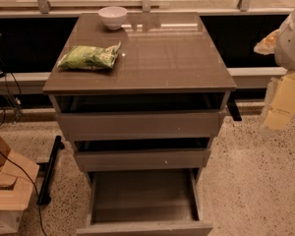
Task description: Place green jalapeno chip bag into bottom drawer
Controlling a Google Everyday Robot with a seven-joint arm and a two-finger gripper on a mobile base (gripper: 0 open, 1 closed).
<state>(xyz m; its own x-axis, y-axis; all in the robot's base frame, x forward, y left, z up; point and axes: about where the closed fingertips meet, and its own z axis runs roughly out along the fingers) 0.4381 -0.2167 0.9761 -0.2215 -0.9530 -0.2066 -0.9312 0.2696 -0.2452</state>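
While claw (284, 102) hangs right, chip bag (89, 57) near bowl (112, 16), bottom drawer (143, 196) open

Viewpoint: high, in front of the worktop (162, 58), looking down and forward across its front edge.
Nearness: mid-range; all four worktop corners and the open bottom drawer (142, 195) fit.
Gripper (281, 104): right of the front-right corner, close to the lens.

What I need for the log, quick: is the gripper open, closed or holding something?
Gripper: right edge, beside the cabinet; open; the green jalapeno chip bag lies on its top.
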